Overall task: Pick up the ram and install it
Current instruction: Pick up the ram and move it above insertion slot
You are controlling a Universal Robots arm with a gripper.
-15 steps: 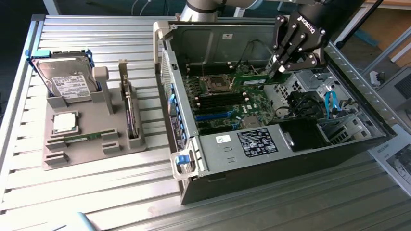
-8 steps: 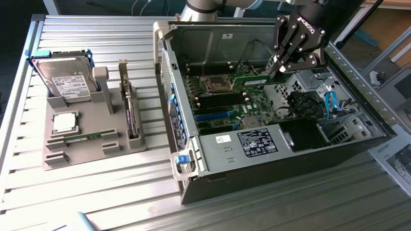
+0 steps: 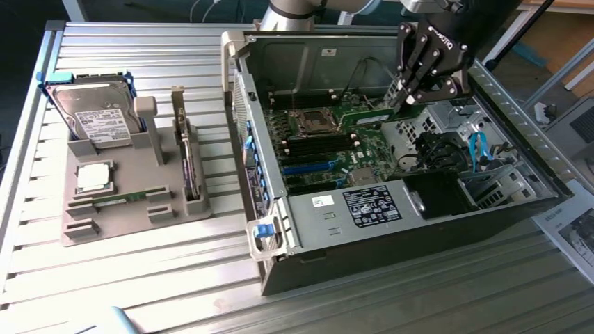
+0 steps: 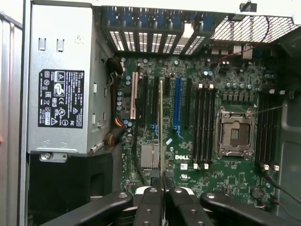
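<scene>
One arm (image 3: 295,10) is reaching down from the far side of the bench (image 3: 139,278) into the open computer case (image 3: 307,261), its black wrist leaning toward the exterior view's left. The jaws are standing narrow, pinching the ram (image 3: 369,115). The green stick is sitting over the motherboard (image 4: 225,183), close to the empty processor socket (image 4: 233,133). In the wrist view it is showing edge-on between the fingers (image 4: 149,207), running parallel to the black memory slots (image 4: 203,125). It is probably hanging above the board rather than touching it.
</scene>
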